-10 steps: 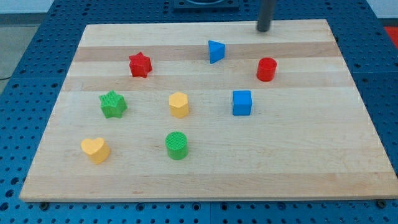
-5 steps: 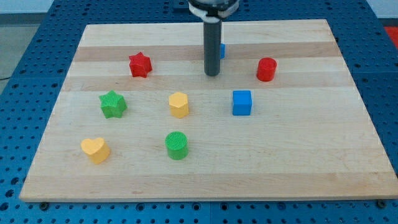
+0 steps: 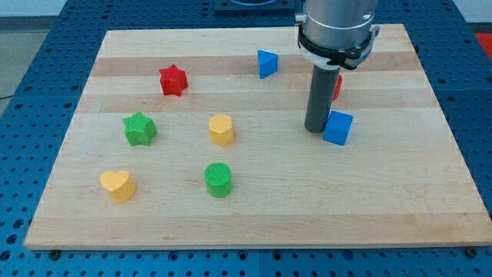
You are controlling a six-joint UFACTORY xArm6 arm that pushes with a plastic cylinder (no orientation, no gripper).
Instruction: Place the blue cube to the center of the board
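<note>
Camera view shows our tip (image 3: 317, 129) resting on the bench (image 3: 254, 208) at the left side of the blue cube (image 3: 337, 128), touching it or very nearly so. We carry no pincer at all, only the bare rod, so there is nothing to open or close. The cube sits twisted, to the view's right of the board's middle, with the red cylinder (image 3: 337, 86) just above it, mostly hidden behind the rod. The risk as we judge it: our tip stands on the centre-facing side, so any push from here would send the cube further right, away from the centre. Pressing against a turned corner could also spin it or nudge it toward the red cylinder.
</note>
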